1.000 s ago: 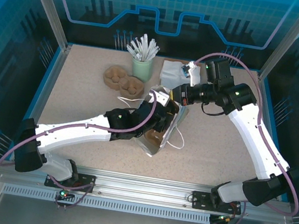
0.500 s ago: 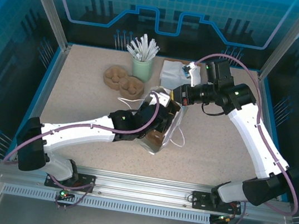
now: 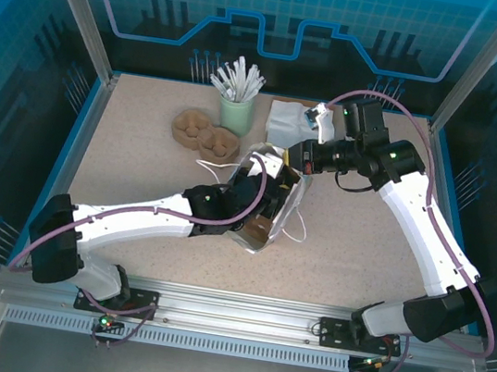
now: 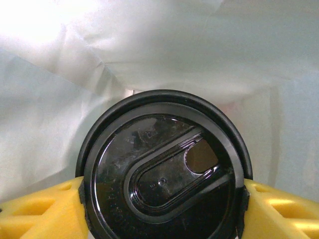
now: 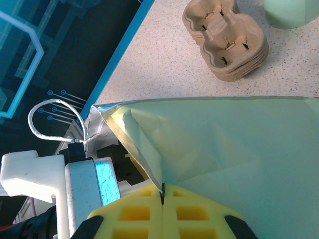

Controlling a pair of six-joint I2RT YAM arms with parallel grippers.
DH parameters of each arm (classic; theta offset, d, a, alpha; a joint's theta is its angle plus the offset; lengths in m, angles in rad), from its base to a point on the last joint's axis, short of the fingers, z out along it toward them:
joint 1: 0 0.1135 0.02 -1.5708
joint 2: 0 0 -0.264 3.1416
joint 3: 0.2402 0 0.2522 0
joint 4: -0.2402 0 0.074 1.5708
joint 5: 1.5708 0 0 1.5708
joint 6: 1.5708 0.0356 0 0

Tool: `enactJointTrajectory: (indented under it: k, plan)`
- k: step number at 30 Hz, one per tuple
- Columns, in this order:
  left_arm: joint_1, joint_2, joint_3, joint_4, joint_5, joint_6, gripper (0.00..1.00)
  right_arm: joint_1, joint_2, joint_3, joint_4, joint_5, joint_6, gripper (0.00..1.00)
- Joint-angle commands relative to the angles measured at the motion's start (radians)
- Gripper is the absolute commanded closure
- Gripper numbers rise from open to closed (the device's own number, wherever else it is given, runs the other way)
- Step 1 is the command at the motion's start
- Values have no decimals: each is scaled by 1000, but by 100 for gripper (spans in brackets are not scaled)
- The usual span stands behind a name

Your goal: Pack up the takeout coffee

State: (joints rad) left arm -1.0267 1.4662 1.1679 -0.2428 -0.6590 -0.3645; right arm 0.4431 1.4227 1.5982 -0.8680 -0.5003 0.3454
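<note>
Seen from above, the left arm reaches from its base at the lower left of the frame, stretched long and low on a diagonal up to the middle of the table, with its wrist dipped into the mouth of the paper bag point(image 3: 258, 236). Its wrist camera looks straight down on the takeout coffee point(image 4: 162, 169). The black lid sits low in the centre of that frame with white bag walls all round it. The left gripper point(image 4: 163, 201) has its yellow fingers point(image 4: 40, 211) pressed against the lid's rim on either side, clamped on the cup, so the coffee is inside the bag and in the grip. The right arm rises from the lower right, folds at an elbow near the upper right, and turns back leftward to the bag's upper rim. There the right gripper point(image 5: 163, 196) has its fingers tight together, pinching the bag's edge. Pulp cup carriers point(image 5: 227, 35) lie on the table beyond the bag, toward the top of that frame
</note>
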Motion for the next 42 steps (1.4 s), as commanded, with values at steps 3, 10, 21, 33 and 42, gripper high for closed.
enactJointTrajectory:
  k: [3, 10, 21, 33, 42]
  plan:
    - [0, 31, -4, 86, 12, 33, 32, 7, -15, -17, 32, -98, 29, 100]
    - [1, 36, -27, 107, 27, 23, 31, 5, -3, -7, 40, -113, 34, 100]
    - [14, 63, -43, 111, 45, 6, 31, 5, 12, 14, 35, -118, 23, 100]
    - [27, 55, -43, 80, 59, -23, 31, -1, 21, 63, 19, -74, -3, 100]
    - [27, 16, -63, 117, 59, 11, 31, -17, 34, 115, -6, -25, -31, 100]
